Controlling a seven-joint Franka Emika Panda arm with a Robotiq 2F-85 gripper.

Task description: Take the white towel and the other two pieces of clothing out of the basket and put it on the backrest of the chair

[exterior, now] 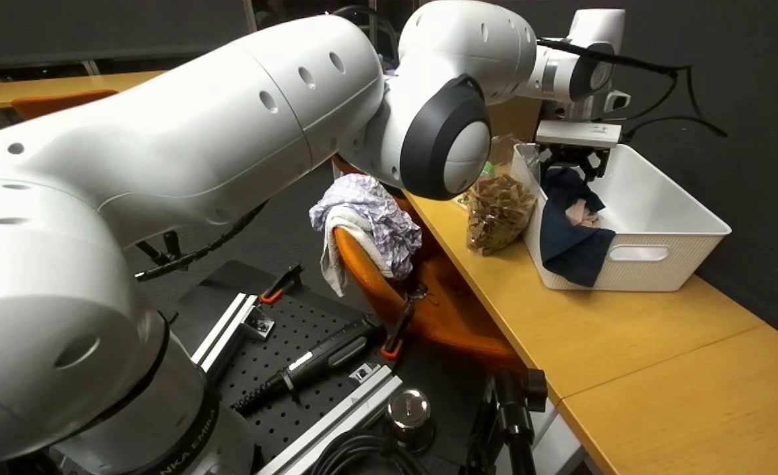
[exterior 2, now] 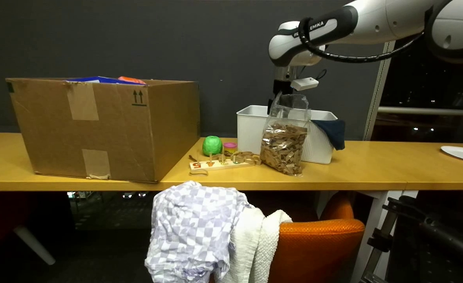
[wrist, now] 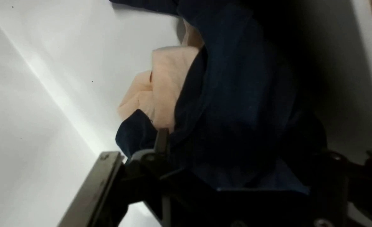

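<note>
"What colour is the basket (exterior: 652,276) showing?"

"It's showing white, while the draped cloth (exterior: 570,247) is looking navy and the other cloth (wrist: 170,78) is showing pale peach."

"And the chair (exterior 2: 317,247), how's that looking?"

"It's showing orange. The towel (exterior 2: 251,237) is looking plain white, and the crumpled cloth (exterior 2: 192,232) is wearing a lilac-and-white check."

"What's the table (exterior: 666,330) showing?"

"It's showing honey yellow. The box (exterior 2: 121,129) is looking brown, the ball (exterior 2: 212,146) is showing green, and the tub (exterior 2: 230,150) is wearing pink over yellow."

Dark grey wall (exterior 2: 223,43) behind a long yellow table (exterior 2: 392,163) — dark window (exterior 2: 431,80) alongside.
</note>
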